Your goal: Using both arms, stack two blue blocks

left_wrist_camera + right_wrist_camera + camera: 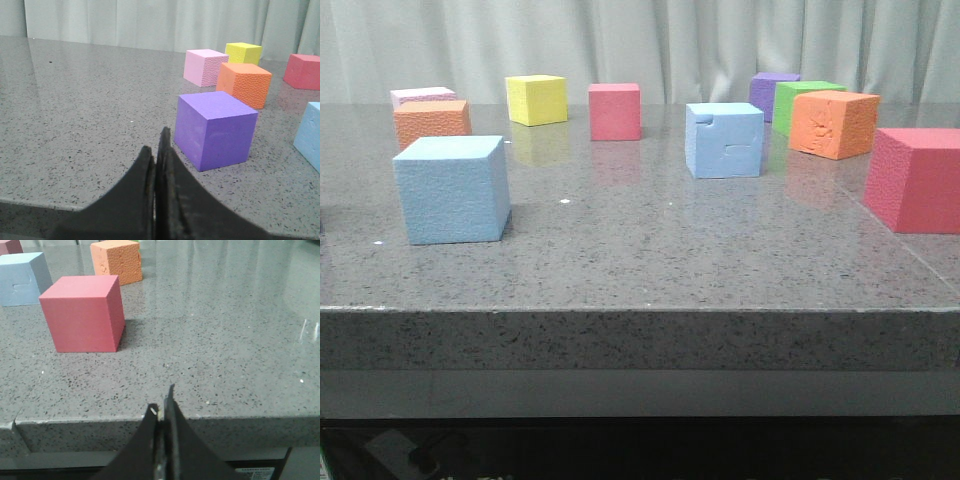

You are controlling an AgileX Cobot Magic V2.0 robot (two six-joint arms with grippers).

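Nothing is stacked yet: the two blue blocks sit well apart on the grey desk (650, 250), and neither arm shows in the front view. The plain blue block (451, 190) stands at the left of that frame, close to the near edge, while the grooved blue block (724, 140) rests farther back, right of centre, its carved face turned toward us. Scattered round them are other cubes, which reads like a deliberate clutter to make the robot pick by colour: a yellow cube (536, 99) and a red cube (615, 111) at the back, and a big red cube (915, 180) at the right edge. The left pincer (156, 150) is clenched with nothing between its tips, low at the desk's edge, a purple cube (215, 129) just ahead of it and a sliver of the plain blue block at the right border of that view. The right pincer (162, 407) is likewise clenched on nothing, hanging just off the desk's front edge, with the grooved block in the upper left of its frame. Both look parked at rest, so I judge the reach hasn't begun.
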